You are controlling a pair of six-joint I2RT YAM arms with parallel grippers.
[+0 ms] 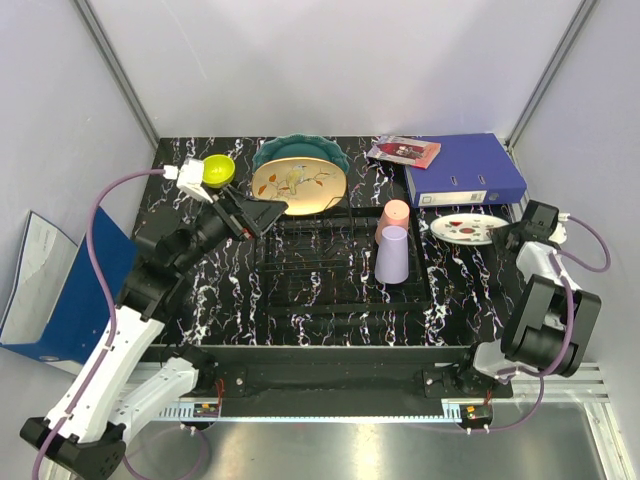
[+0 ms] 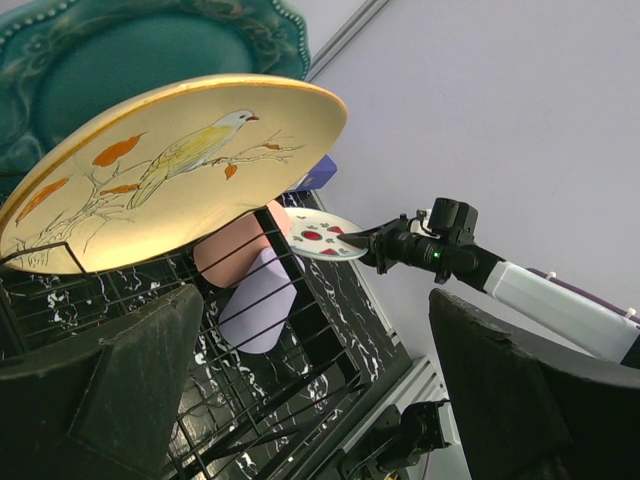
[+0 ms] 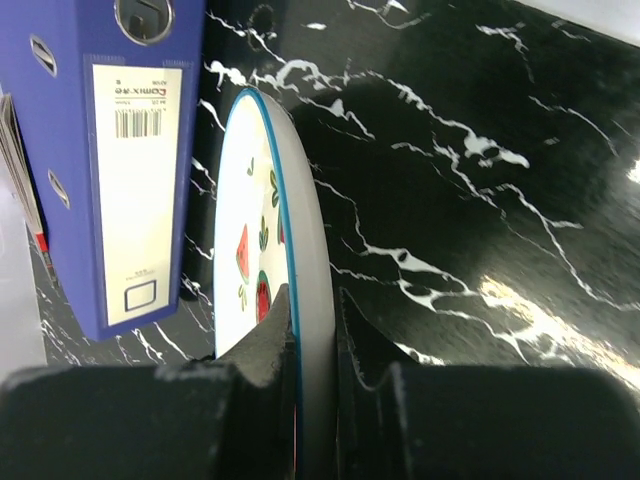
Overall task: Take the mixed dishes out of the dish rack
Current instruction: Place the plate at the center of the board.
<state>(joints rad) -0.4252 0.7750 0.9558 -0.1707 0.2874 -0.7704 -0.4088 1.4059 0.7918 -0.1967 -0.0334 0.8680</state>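
Observation:
The black wire dish rack point(image 1: 310, 272) sits mid-table. A cream-orange bird plate point(image 1: 298, 185) leans at its back, in front of a teal scalloped plate point(image 1: 300, 150). A pink cup point(image 1: 396, 214) and a lavender cup point(image 1: 392, 256) stand upside down at the rack's right. A yellow bowl point(image 1: 218, 171) sits at the far left. My left gripper point(image 1: 262, 213) is open and empty just below the cream-orange plate point(image 2: 170, 180). My right gripper point(image 1: 505, 236) is shut on the rim of the white plate point(image 3: 262, 240), held right of the rack point(image 1: 468, 228).
A blue binder point(image 1: 465, 170) lies at the back right, close beside the white plate, with a red-patterned booklet point(image 1: 403, 151) on its left end. Another blue folder point(image 1: 45, 290) leans against the left wall. Grey walls enclose the black marble tabletop point(image 1: 470, 300).

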